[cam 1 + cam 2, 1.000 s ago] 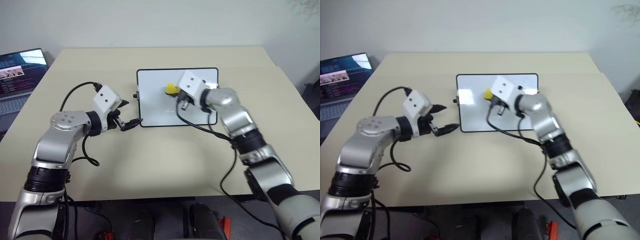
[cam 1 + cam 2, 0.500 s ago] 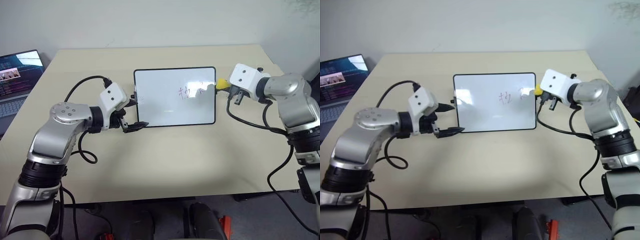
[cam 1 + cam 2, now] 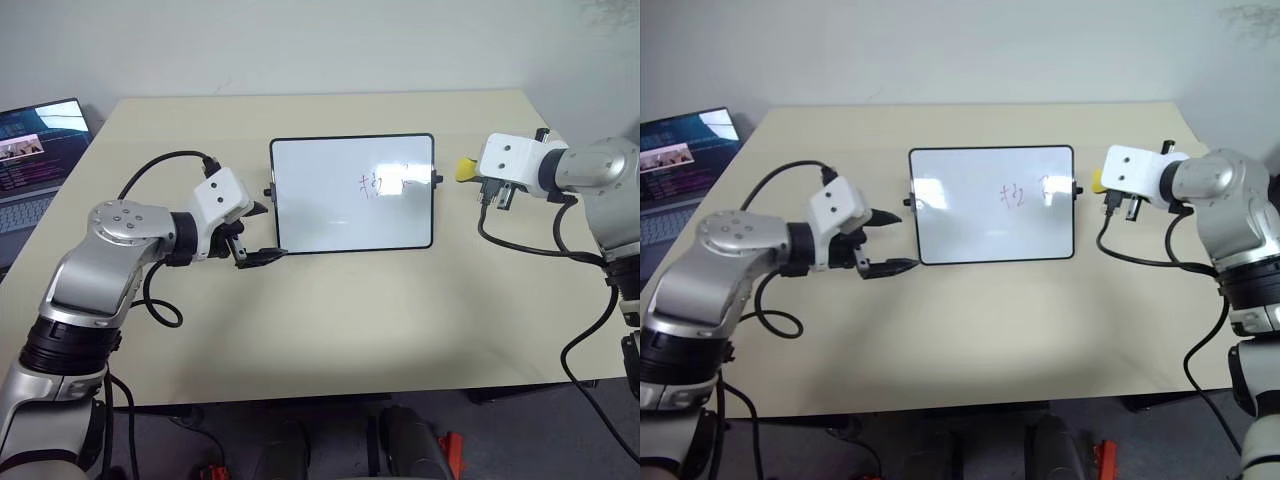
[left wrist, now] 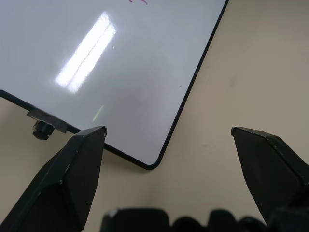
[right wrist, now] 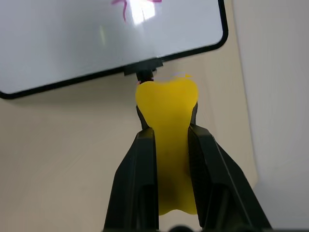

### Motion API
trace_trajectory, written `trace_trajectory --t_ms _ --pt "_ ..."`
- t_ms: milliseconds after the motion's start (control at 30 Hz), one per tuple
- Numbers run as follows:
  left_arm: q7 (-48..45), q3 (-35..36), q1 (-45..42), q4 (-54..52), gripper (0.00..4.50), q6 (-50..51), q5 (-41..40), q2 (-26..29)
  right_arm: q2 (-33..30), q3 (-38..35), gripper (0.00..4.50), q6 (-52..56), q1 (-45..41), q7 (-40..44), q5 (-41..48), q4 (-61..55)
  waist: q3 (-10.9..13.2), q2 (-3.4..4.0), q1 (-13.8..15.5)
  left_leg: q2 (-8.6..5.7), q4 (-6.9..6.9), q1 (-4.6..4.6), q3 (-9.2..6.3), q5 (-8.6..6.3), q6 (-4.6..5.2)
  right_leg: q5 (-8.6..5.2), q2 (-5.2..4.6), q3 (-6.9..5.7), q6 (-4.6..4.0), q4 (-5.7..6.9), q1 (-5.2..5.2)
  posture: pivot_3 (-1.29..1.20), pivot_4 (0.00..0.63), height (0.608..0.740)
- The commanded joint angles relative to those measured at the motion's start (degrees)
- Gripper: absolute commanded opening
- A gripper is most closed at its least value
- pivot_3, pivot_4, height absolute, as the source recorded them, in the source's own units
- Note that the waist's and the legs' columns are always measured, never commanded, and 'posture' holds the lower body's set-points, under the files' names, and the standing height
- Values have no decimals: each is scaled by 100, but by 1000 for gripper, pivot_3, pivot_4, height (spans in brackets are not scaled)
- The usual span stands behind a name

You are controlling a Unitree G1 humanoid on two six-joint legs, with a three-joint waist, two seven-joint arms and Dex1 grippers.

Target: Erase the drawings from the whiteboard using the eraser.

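the eraser (image 5: 167, 125) is pinched between the two black fingers (image 5: 142, 164) of the right pincer (image 3: 470, 172), its yellow tip poking out past them and squeezed in at the waist. just ahead of that tip sits the small black side knob (image 5: 144, 74) on the whiteboard's (image 3: 330, 215) right edge, the eraser tip close to it, with the eraser off the board surface and out over bare bench (image 3: 330, 320). the drawings (image 3: 378, 184), reddish-purple scribbles, lie on the board's right half, a short way inboard of the right pincer and near the board's upper part; a bright glare patch sits right next to them. the rest of the white surface toward the left pincer looks clean.

the left pincer (image 3: 256, 233) has its fingers spread wide, hovering at the board's near left corner; from its wrist camera the rounded black corner (image 4: 153, 164) lies between the two fingers (image 4: 72, 169), with the board's left side knob (image 4: 42, 128) just off one fingertip. i can't tell whether a fingertip touches the frame.

room to move: open bench all along the board's near edge, between the two pincers, and a narrow strip beyond the far edge. behind the right pincer the bench edge is near. far out past the left arm, a laptop (image 3: 35, 150) with a lit screen sits well apart from the board.
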Motion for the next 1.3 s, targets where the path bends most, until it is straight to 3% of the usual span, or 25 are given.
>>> trace_trajectory --t_ms 33,300,767,1300 --pt "174 222 -129 -34 4500 -202 105 35 71 -237 533 -118 -401 -294 -25 133 0 0 -6 0 1 0 0 0 0 0 0 0 0 1 0 0 150 740" --pt "386 262 -364 173 4500 -408 95 -177 723 -744 532 270 -828 -938 425 373 0 0 0 -2 23 -5 -2 0 0 2 0 0 -1 6 2 0 150 740" --pt "1109 409 -1040 825 4500 -953 330 -647 918 -929 528 438 -1141 -1543 473 649 0 0 -10 -3 41 -8 -4 0 0 5 0 -1 1 11 5 0 150 740" --pt "847 293 -1018 710 4500 -836 305 -704 864 -857 527 559 -899 -1242 448 338 0 0 -9 -4 47 -9 -4 0 0 5 0 -1 2 16 6 0 150 740"
